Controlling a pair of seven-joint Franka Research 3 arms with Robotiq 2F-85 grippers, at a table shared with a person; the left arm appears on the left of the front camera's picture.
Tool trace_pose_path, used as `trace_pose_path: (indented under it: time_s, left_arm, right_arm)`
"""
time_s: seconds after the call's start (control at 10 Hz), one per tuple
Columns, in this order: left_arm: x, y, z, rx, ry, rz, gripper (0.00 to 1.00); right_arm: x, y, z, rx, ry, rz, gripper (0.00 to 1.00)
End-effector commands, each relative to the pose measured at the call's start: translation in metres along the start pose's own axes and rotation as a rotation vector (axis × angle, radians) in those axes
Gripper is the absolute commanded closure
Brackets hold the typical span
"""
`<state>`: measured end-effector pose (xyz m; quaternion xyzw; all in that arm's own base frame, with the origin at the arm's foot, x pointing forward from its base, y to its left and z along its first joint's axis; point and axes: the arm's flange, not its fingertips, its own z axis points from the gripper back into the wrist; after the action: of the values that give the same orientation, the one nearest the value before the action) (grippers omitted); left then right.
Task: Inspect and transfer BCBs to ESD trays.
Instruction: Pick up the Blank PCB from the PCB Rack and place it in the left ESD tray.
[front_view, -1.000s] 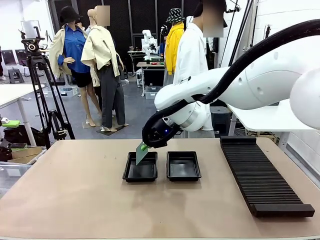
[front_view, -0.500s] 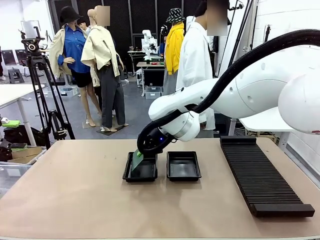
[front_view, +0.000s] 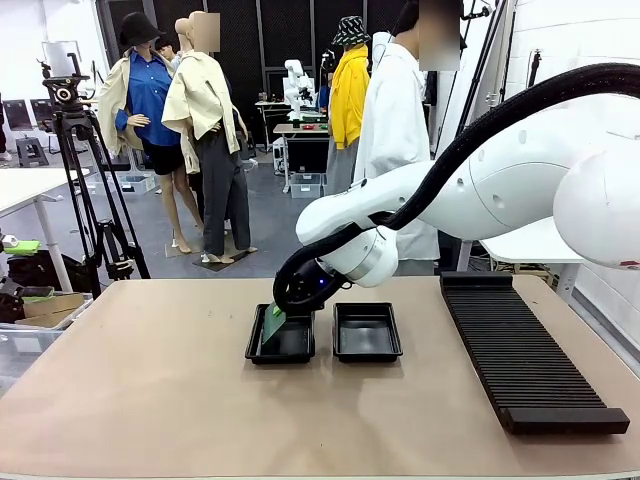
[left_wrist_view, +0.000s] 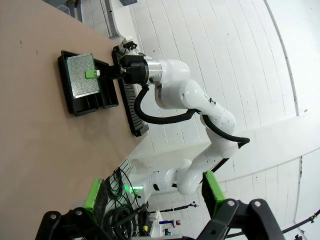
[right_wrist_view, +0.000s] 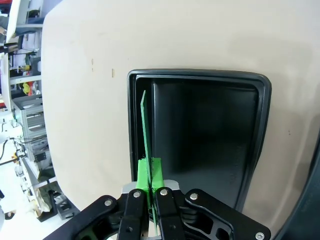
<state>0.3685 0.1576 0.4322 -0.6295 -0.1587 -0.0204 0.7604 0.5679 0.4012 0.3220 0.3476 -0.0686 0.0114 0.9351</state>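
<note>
while low over the left esd tray (front_view: 251, 349), right gripper (front_view: 274, 315) tight on a bcb (right_wrist_view: 145, 125); left gripper (left_wrist_view: 152, 191) wide apart, empty

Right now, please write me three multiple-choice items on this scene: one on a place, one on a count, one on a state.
1. Where is the green board?
A. in the slotted rack
B. flat on the table
C. at the left tray

2. How many black trays are there?
A. one
B. two
C. four

3. How is the right hand?
A. shut on the board
B. wide open
C. shut on nothing

Answers:
1 C: the board stands tilted, with its lower edge in that tray.
2 B: the left tray and the right tray lie side by side.
3 A: its jaws are closed on the board's edge.
</note>
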Motion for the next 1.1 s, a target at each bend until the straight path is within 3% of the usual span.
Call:
trace_pose_path:
  time_s: [0.0, 0.6, 0.7, 0.8, 1.0]
  left_arm:
    - [0.0, -0.002, 0.001, 0.002, -0.003, -0.002, 0.0]
    - [0.0, -0.002, 0.001, 0.002, -0.003, -0.002, 0.0]
    - [0.0, -0.002, 0.001, 0.002, -0.003, -0.002, 0.0]
    - [0.0, -0.002, 0.001, 0.002, -0.003, -0.002, 0.0]
    - [0.0, -0.002, 0.001, 0.002, -0.003, -0.002, 0.0]
  right_arm:
    - [-0.003, -0.007, 0.002, 0.035, -0.022, -0.03, 1.0]
    - [0.005, -0.019, 0.001, 0.046, 0.0, -0.051, 1.0]
    - [0.005, -0.02, 0.002, 0.048, 0.002, -0.053, 0.95]
    - [0.006, -0.021, 0.003, 0.044, 0.003, -0.058, 0.84]
    - [0.003, -0.019, 0.007, 0.016, 0.01, -0.057, 0.46]
